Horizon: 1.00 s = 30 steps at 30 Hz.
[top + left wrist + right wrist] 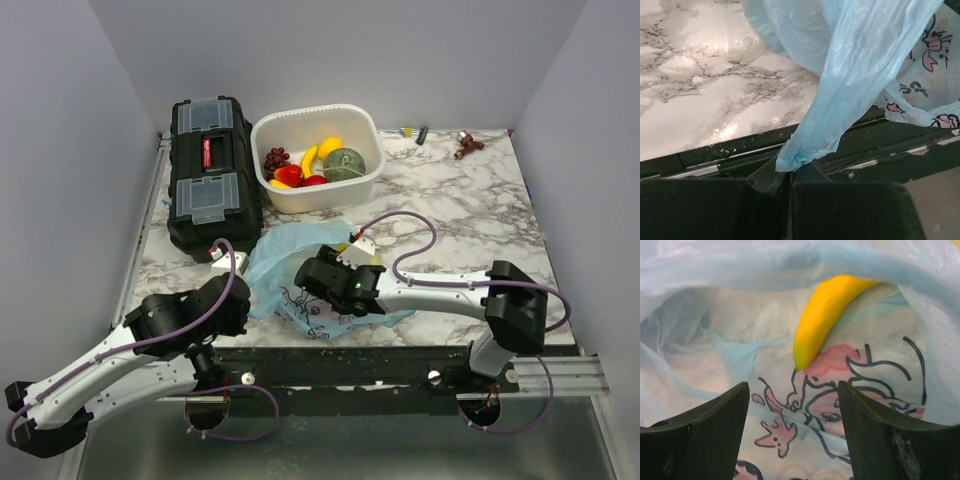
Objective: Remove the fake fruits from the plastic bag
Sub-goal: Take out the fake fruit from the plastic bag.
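The light-blue plastic bag (290,270) lies crumpled at the table's front edge. My left gripper (789,175) is shut on a twisted strip of the bag (850,95) and holds it up. My right gripper (794,390) reaches inside the bag mouth (790,270) and stands open, nothing between its fingers. A yellow banana (825,315) lies inside the bag just beyond the fingertips, its tip pointing at the gap. In the top view the right gripper (315,278) is buried in the bag. Grapes (275,158), a red piece (290,176), a banana (309,160) and a green melon (344,165) sit in the white tub (366,126).
A black toolbox (208,170) stands at the back left beside the tub. Small loose bits (467,145) lie at the back right. The dark table rail (890,145) runs under the bag. Grey walls enclose the table on three sides.
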{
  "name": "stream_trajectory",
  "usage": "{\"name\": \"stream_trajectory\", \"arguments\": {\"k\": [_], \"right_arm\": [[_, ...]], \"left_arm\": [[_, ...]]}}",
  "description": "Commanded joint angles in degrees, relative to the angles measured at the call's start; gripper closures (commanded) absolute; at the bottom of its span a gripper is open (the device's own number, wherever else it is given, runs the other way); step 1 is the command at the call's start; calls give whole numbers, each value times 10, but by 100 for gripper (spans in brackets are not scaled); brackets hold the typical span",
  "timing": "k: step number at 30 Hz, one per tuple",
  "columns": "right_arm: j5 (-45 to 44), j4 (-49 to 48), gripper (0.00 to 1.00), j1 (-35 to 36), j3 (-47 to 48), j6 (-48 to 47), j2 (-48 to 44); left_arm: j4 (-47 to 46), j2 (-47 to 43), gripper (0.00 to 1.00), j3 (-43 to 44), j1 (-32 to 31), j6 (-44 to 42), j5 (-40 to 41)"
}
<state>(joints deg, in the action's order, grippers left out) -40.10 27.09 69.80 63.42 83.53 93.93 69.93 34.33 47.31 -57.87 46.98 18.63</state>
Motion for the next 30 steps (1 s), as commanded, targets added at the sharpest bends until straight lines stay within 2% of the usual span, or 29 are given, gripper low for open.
{"name": "stream_trajectory", "arguments": {"k": [1, 12, 19, 25, 28, 30], "right_arm": [[-63, 81, 27, -18, 49, 113, 48], [-57, 93, 28, -75, 105, 123, 150], [-38, 109, 40, -98, 132, 129, 209], [-32, 113, 44, -99, 139, 125, 236], [-20, 112, 54, -101, 137, 125, 242], [-14, 107, 65, -102, 134, 122, 238]], "left_arm": [[3, -9, 100, -2, -1, -3, 5], [2, -8, 100, -2, 0, -3, 4], [1, -2, 100, -2, 0, -5, 3], [2, 2, 100, -1, 0, -6, 2], [2, 2, 100, -1, 0, -6, 1], [2, 2, 100, -2, 0, -6, 2]]}}
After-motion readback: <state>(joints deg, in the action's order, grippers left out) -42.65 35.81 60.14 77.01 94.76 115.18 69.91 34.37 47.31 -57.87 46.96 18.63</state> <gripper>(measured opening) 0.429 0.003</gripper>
